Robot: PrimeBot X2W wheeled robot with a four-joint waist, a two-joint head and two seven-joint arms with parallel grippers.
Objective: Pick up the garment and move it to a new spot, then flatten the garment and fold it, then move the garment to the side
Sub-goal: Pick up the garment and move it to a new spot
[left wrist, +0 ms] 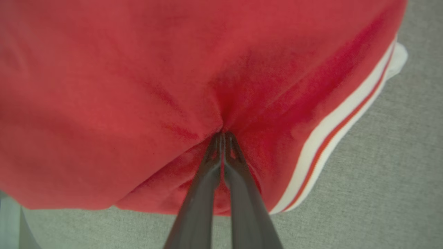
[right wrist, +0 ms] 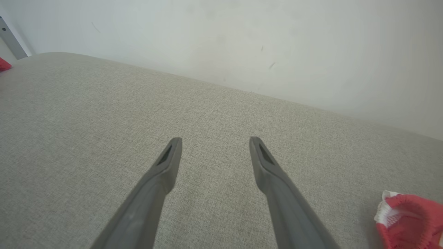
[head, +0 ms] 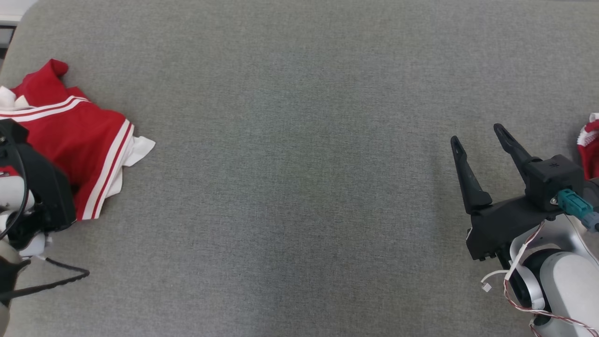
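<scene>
Head view, garment: the red garment [head: 79, 140] with white stripes lies crumpled at the left edge of the grey padded surface [head: 299, 187], toward its far left corner, and the picture's side cuts part of it off.
Left wrist view, left gripper [left wrist: 222, 135]: the jaws are pinched together on a fold of plain red cloth, which puckers in toward the tips. The striped hem lies off to the side facing the surface's middle.
Right gripper [head: 476, 132]: the jaws are spread wide and hold nothing. It hangs over the right side of the surface, well apart from the garment.
Other cloth: a small red and white piece [head: 590, 145] sits at the right edge, near the right gripper but not touching it.
Nearer arm: the left, already on the cloth.
Long axis: too bunched to tell. The hem runs roughly far to near.
Coming move, my guess: lift and carry toward the bare middle. From a single pinch, the loose cloth will likely trail.
</scene>
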